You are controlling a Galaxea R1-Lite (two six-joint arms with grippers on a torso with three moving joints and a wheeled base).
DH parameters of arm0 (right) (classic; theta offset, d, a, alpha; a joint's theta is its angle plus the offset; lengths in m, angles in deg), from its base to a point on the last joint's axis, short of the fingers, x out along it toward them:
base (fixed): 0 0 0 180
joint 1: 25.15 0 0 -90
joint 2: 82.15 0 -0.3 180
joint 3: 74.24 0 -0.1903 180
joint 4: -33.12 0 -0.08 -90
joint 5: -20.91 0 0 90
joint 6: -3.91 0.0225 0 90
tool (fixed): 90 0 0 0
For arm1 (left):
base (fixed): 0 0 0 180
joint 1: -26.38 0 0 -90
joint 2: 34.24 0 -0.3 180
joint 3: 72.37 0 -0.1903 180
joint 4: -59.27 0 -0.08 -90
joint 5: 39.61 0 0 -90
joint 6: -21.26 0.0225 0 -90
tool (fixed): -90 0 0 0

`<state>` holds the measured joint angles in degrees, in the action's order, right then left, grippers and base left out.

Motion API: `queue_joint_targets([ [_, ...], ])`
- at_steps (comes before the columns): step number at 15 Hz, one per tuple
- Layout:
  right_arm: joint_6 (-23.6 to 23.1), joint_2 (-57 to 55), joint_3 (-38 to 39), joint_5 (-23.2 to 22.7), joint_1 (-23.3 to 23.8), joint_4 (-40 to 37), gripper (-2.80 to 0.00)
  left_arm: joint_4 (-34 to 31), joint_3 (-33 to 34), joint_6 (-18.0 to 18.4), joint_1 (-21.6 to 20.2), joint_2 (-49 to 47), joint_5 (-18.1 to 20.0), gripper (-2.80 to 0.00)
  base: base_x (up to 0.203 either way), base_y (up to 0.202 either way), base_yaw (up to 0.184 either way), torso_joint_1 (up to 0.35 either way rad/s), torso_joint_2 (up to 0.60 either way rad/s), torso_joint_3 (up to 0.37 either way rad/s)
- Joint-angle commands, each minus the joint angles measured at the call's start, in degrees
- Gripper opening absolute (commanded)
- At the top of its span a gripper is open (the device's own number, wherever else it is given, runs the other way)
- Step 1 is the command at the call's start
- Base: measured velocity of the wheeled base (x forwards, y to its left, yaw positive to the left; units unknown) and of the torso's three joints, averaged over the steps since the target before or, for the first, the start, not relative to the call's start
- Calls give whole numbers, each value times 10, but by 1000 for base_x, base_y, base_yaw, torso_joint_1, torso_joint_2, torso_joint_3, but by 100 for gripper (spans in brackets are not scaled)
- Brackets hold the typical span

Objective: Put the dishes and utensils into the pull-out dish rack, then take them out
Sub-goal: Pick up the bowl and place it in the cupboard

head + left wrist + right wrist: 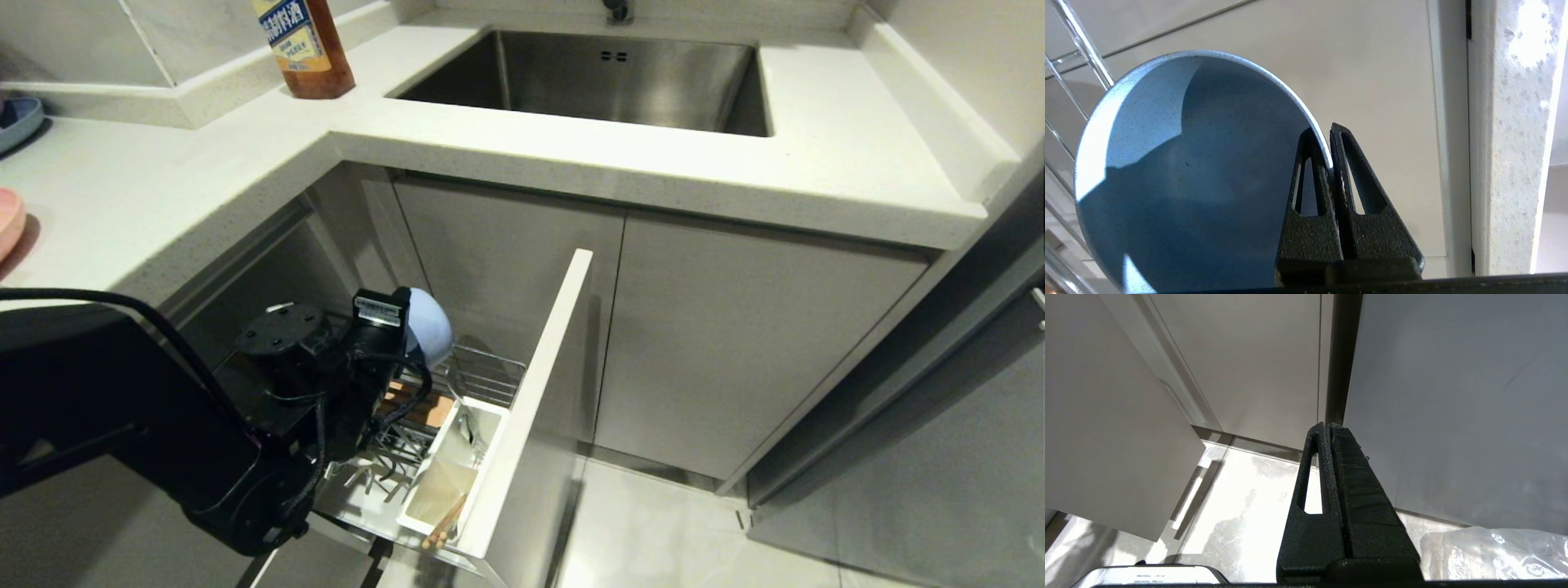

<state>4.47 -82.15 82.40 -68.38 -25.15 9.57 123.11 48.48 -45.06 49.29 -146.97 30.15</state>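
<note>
Pinching the blue bowl's (pixel 1188 171) rim, left claw (pixel 1331 147) shows at the wrist.

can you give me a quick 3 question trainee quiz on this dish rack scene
1. True or false: the left pincer is shut on the rim of the light-blue bowl.
2. Where do the chopsticks sit? A) in the sink B) in the white utensil cup of the pull-out dish rack C) on the counter
3. Fill in: the right pincer hangs shut and holds ____.

Key: 1 true; 2 B; 3 nothing
</note>
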Motion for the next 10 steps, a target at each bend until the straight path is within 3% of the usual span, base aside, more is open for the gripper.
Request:
queue_joint_targets([
  [1,0,0,1,0,0,0,-280,5,-8,-9,-1,-11,-1,-280,0,0,0,0,0,0],
  [10,0,0,1,0,0,0,-280,5,-7,-55,-1,-28,-1,-280,0,0,0,0,0,0],
])
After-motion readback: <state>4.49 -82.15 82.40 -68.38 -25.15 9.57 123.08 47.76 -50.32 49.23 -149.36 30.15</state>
